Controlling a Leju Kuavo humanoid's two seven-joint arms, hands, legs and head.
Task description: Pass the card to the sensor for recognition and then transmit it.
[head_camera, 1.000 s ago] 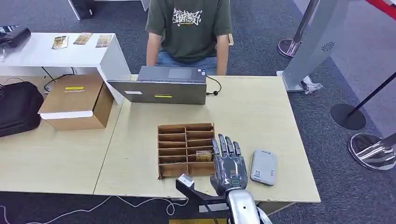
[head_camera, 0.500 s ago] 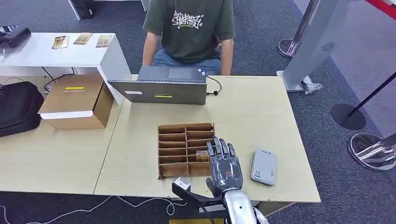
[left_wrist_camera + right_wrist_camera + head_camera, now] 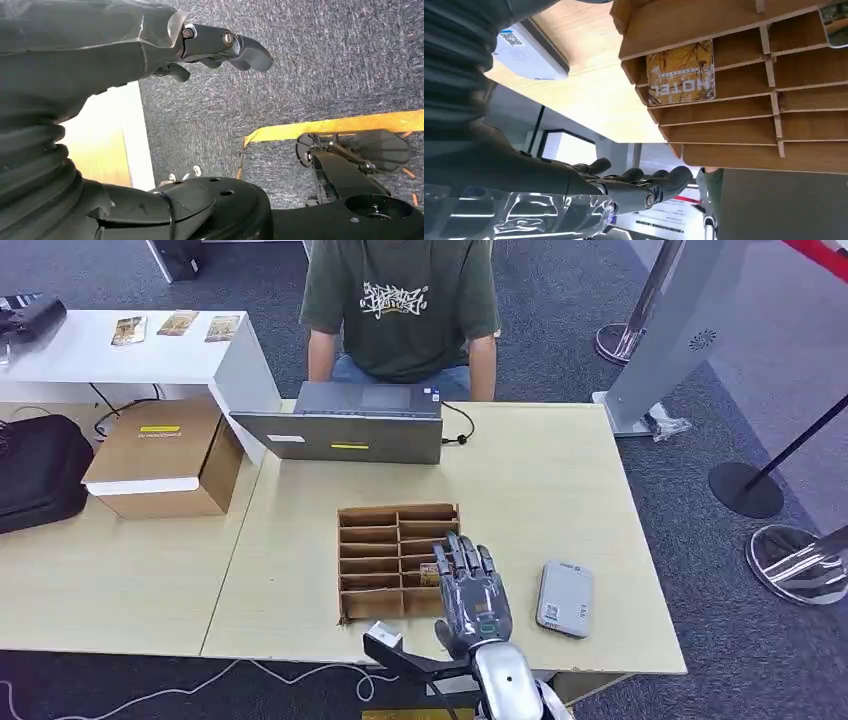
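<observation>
A yellow card (image 3: 681,72) printed "HOTEL" stands in a slot of the brown cardboard divider box (image 3: 372,536). In the head view the card (image 3: 429,573) peeks out just left of my right hand (image 3: 470,592). That hand hovers over the box's right side with fingers stretched forward and apart, holding nothing. The right wrist view has its fingers (image 3: 644,184) reaching past the box (image 3: 724,130), apart from the card. The grey card sensor (image 3: 565,598) lies flat on the table right of the hand. My left hand (image 3: 220,42) hangs over the carpet, holding nothing.
A person in a dark green shirt (image 3: 405,300) sits behind the table, with a grey laptop (image 3: 345,427) in front of them. A cardboard carton (image 3: 165,455) and a black bag (image 3: 40,470) sit at the left. Stanchion bases (image 3: 745,490) stand at the right.
My right hand has slid left and back toward me, from between box and sensor to over the box's right edge. The person has shifted slightly.
</observation>
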